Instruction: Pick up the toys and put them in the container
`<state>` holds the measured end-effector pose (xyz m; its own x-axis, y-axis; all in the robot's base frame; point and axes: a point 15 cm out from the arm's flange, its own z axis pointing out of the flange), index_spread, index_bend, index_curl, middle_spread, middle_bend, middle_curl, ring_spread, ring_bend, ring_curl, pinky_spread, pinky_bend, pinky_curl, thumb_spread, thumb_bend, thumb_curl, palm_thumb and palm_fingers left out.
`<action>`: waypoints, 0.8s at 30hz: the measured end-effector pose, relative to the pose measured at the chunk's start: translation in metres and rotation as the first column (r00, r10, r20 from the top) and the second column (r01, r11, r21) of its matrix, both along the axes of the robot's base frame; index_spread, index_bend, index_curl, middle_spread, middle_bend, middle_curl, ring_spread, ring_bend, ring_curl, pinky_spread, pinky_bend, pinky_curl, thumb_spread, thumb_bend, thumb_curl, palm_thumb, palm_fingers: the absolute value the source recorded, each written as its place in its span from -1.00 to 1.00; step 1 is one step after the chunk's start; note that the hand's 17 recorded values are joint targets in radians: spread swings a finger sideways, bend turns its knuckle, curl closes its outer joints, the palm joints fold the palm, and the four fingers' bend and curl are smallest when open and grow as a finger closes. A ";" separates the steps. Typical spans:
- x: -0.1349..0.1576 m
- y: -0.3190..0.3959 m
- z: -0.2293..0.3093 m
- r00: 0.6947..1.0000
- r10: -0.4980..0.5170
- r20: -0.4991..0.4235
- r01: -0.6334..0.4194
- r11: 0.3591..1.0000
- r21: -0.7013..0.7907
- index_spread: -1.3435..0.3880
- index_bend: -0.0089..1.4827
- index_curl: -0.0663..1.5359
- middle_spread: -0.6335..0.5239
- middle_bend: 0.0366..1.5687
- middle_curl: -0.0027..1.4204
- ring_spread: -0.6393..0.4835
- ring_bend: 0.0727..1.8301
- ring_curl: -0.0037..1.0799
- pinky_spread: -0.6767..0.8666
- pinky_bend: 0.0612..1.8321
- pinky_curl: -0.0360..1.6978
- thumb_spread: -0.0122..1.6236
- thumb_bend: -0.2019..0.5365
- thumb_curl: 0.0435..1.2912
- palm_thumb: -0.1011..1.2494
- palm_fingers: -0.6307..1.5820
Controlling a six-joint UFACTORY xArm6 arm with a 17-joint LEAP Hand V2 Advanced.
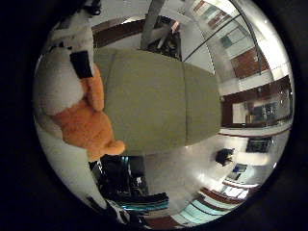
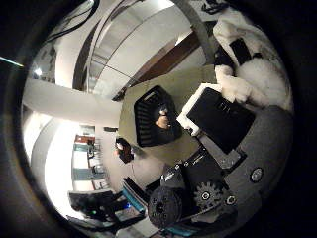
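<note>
Clearly the carrying step is in hand: an orange and white plush toy (image 1: 79, 113) sits pressed close against the palm, filling one side of the little finger side view, with a black part of the hand (image 1: 81, 63) lying across its white fur, so the fingers look curled round it, though how firmly cannot be told. In the thumb side view the same white fur shows tucked behind the hand's white and black parts and gears. Well below and apart from the hand stands the black container (image 2: 154, 116), an open slatted basket on the olive-green table (image 1: 159, 103), and something small and orange-brown (image 2: 162, 120) already lies inside it, probably another toy, though it is too small to name. By my judgement the task is partly done, with this toy lifted and not yet delivered. The next move calls for bringing the hand across until it is over the container's opening, lowering it near the rim, then opening the fingers so the soft toy drops in rather than catching on the edge or clinging to the fingers. The tabletop around the container looks bare in these views. Beyond the table lies a pale, glossy floor (image 1: 192, 171), with dark wood-panelled walls, glass partitions and dark equipment near the table's foot.
</note>
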<state>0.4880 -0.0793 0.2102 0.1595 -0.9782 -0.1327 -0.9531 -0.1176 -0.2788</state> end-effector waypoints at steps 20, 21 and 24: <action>-0.006 0.149 0.033 0.989 0.148 0.024 -0.148 0.989 0.029 0.26 0.48 0.19 -0.13 0.73 0.03 -0.22 0.51 0.37 -0.37 0.42 0.15 -0.43 -0.50 0.49 0.75 0.59; -0.007 0.155 0.033 0.987 0.156 0.023 -0.157 0.987 0.029 0.26 0.48 0.19 -0.13 0.73 0.03 -0.22 0.51 0.37 -0.37 0.42 0.15 -0.44 -0.50 0.49 0.75 0.59; -0.011 0.176 0.033 0.983 0.181 0.020 -0.181 0.983 0.035 0.26 0.48 0.19 -0.13 0.73 0.03 -0.22 0.51 0.37 -0.37 0.42 0.15 -0.44 -0.51 0.48 0.75 0.59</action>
<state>0.4770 0.0962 0.2435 0.3360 -0.9275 -0.1639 -0.9123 -0.2772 -0.3016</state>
